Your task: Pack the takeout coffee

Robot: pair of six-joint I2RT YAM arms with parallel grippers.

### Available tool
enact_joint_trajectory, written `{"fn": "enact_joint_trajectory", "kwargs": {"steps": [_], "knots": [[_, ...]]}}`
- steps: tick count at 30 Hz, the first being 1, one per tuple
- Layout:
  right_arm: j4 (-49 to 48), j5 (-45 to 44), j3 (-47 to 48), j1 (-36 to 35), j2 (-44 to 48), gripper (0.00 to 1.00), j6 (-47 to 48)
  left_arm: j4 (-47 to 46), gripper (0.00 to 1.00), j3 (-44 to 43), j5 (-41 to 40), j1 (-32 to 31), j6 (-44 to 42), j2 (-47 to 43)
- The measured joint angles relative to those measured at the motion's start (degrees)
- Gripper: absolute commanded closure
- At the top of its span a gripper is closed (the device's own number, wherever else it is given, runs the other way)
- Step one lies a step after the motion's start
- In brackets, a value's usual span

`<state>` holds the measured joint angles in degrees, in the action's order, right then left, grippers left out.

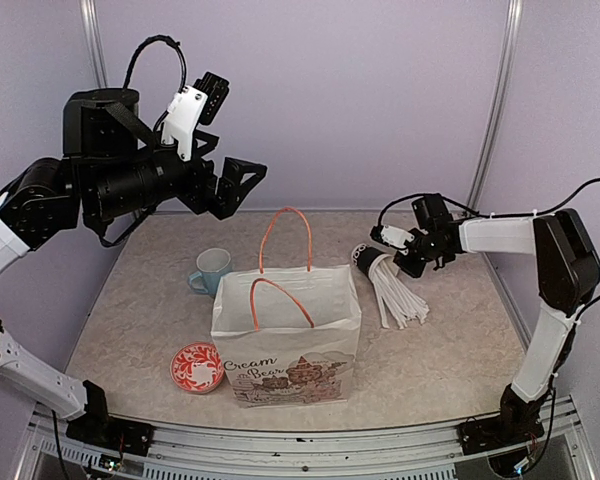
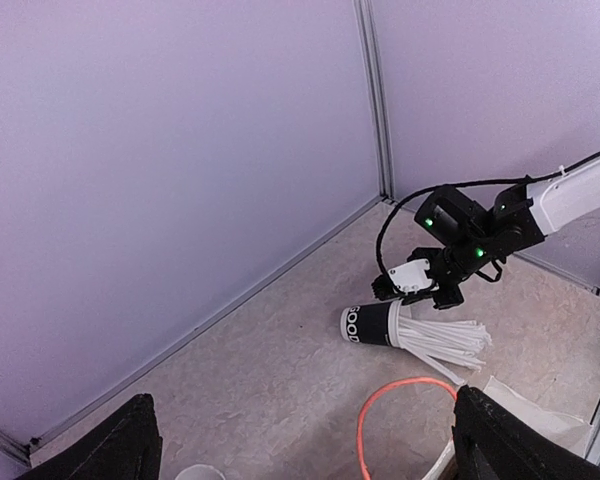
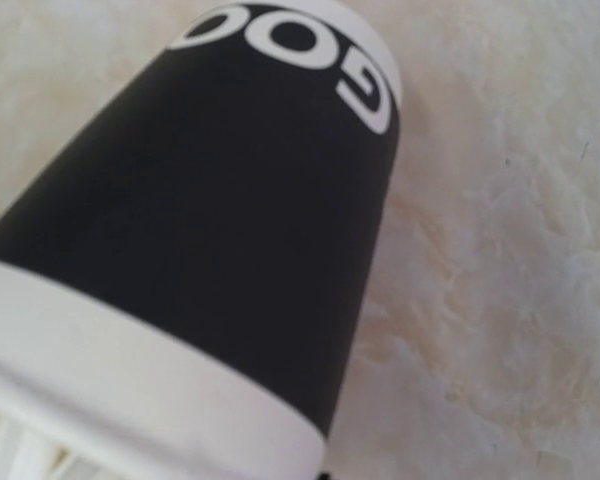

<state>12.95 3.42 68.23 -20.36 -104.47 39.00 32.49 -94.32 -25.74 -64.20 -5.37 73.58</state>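
Two-finger left gripper [image 1: 238, 188] splayed wide, held high to leave bag [image 1: 290, 320] mouth free; right gripper [image 1: 394, 254] at tipped straw cup [image 1: 366, 262], grip unreadable.

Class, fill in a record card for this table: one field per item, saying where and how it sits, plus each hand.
paper bag: upright, mid-table, orange handles up
blue mug: upright, behind bag's left corner
red patterned dish: flat, beside bag's left front
straw cup: on its side, white straws spilling out
left hand: open, raised, empty
right hand: at the straw cup; grip unclear
takeout coffee: not visible
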Motion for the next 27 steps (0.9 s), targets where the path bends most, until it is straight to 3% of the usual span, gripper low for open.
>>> {"fn": "enact_joint_trajectory", "kwargs": {"steps": [14,27], "knots": [[24.65,-3.06,11.89,-1.66,1.33,1.0,5.44,-0.31,0.01,2.62,0.72,1.18,0.0,-0.11],[48.24,-6.78,22.93,-1.75,2.05,1.0,16.28,-0.42,0.01,3.69,2.03,1.73,0.04,-0.15]]}}
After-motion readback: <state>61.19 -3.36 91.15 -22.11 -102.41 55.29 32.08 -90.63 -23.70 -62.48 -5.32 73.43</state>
